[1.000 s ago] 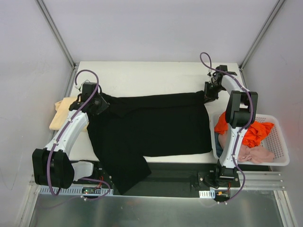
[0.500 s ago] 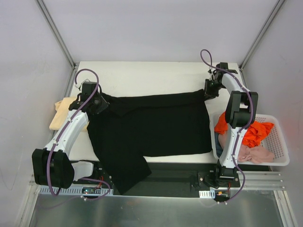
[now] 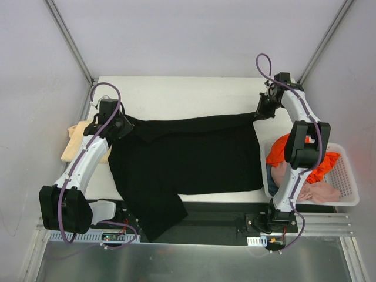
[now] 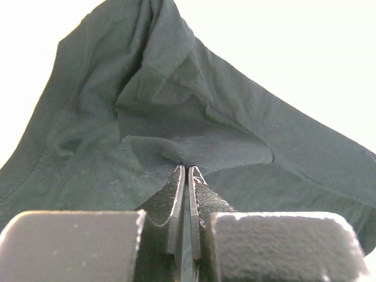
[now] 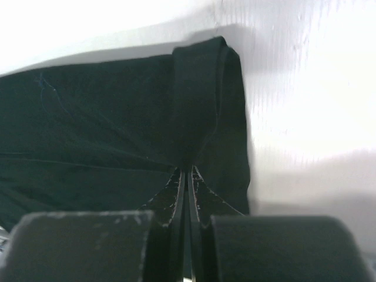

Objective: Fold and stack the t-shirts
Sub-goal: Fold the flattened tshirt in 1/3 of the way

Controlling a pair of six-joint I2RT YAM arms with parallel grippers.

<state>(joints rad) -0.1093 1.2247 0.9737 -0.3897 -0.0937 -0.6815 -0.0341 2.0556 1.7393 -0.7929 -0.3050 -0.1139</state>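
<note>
Jaws of the left gripper (image 4: pixel 187 170) are pressed together on a puckered fold of the black t-shirt (image 3: pixel 188 155), the cloth bunching up just beyond the tips; jaws of the right gripper (image 5: pixel 187 171) are likewise closed, pinching a doubled hem at the shirt's corner. Seen from above, the left gripper (image 3: pixel 124 125) sits near the left edge of the table (image 3: pixel 188 91) and the right gripper (image 3: pixel 261 113) near the right edge, towards the far right corner; the shirt's far edge runs between them in a nearly straight line. The rest of the black t-shirt lies spread over the middle of the table; one part on the left side drapes over the near edge and hangs down in front of the arm bases. A tan t-shirt (image 3: pixel 73 141) lies at the left edge of the table, partly over it, just beside the left arm and touching the black cloth. Off the right edge stands a white mesh basket (image 3: pixel 351 187); inside it an orange t-shirt (image 3: pixel 322 164) lies crumpled at the far side and a pink t-shirt (image 3: pixel 320 191) at the near side, the right arm crossing in front of both.
</note>
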